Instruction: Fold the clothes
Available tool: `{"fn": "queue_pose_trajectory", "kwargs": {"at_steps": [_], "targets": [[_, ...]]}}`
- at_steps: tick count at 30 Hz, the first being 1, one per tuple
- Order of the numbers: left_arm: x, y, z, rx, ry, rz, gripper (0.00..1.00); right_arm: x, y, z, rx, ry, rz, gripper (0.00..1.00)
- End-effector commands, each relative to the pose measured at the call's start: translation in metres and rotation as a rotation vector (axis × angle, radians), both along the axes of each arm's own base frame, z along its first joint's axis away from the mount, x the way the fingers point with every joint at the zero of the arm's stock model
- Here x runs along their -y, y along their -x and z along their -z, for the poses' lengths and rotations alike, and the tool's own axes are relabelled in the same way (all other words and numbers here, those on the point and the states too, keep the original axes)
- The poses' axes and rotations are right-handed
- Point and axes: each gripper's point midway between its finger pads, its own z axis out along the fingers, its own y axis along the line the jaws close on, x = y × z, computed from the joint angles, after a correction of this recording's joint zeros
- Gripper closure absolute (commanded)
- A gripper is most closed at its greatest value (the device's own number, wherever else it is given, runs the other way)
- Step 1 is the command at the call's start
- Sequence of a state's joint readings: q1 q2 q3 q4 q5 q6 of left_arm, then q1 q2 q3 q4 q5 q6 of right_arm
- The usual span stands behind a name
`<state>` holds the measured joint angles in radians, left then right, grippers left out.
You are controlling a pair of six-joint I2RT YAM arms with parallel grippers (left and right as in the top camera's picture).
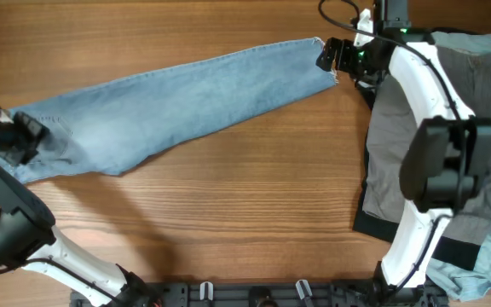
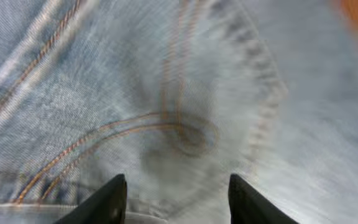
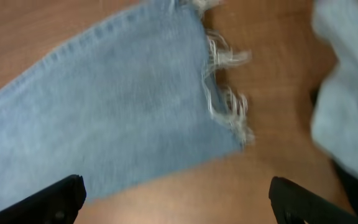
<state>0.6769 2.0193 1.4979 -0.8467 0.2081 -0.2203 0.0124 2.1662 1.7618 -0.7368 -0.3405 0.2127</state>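
Overhead gives us the whole layout: the jeans point(image 1: 186, 94) lie as one long strip slanting across the wooden surface point(image 1: 228, 213), with the waist end at the left and the hem at the upper right. Our left gripper point(image 1: 20, 136) sits at the waist end, and the left arm point(image 1: 7, 213) reaches in from the lower left. Our right gripper point(image 1: 335, 58) hangs at the hem, and the right arm point(image 1: 424, 102) stretches up from the near edge over the grey shorts point(image 1: 395, 162). A black garment point(image 1: 373, 223) shows under the shorts, and a pale-blue garment point(image 1: 484, 264) lies in the lower right corner.

The wrist views let us judge the jaws. Left wrist shows orange pocket stitching point(image 2: 104, 137) close below, blurred, with the fingers point(image 2: 104, 202) apart. Right wrist reveals the frayed hem point(image 3: 229, 106) and fingers point(image 3: 48, 199) spread wide above denim and bare wood, clamping nothing.
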Motion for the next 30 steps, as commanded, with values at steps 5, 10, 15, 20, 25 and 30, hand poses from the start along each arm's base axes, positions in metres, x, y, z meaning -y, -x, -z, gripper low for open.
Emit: {"fn": "queue_pose_trajectory", "kwargs": {"at_steps": [5, 10, 15, 20, 25, 30], "targets": [[0.047, -0.024, -0.114, 0.297, 0.124, 0.185, 0.45, -0.004, -0.021, 0.069, 0.016, -0.004, -0.058, 0.01], [0.083, 0.013, -0.153, 0.269, 0.136, 0.25, 0.45, -0.034, -0.015, 0.085, -0.006, -0.139, -0.134, 0.09], [0.104, 0.031, -0.181, 0.287, 0.112, 0.285, 0.45, -0.056, -0.004, 0.106, -0.053, -0.141, -0.171, 0.23], [0.117, 0.04, -0.202, 0.32, 0.078, 0.313, 0.44, -0.069, -0.005, 0.096, -0.031, -0.226, -0.21, 0.65], [0.123, 0.049, -0.209, 0.327, 0.058, 0.352, 0.43, -0.048, -0.028, 0.045, 0.071, -0.281, -0.179, 0.96], [0.125, 0.051, -0.209, 0.323, 0.061, 0.354, 0.43, 0.05, -0.053, -0.076, 0.285, -0.286, 0.038, 0.96]]}}
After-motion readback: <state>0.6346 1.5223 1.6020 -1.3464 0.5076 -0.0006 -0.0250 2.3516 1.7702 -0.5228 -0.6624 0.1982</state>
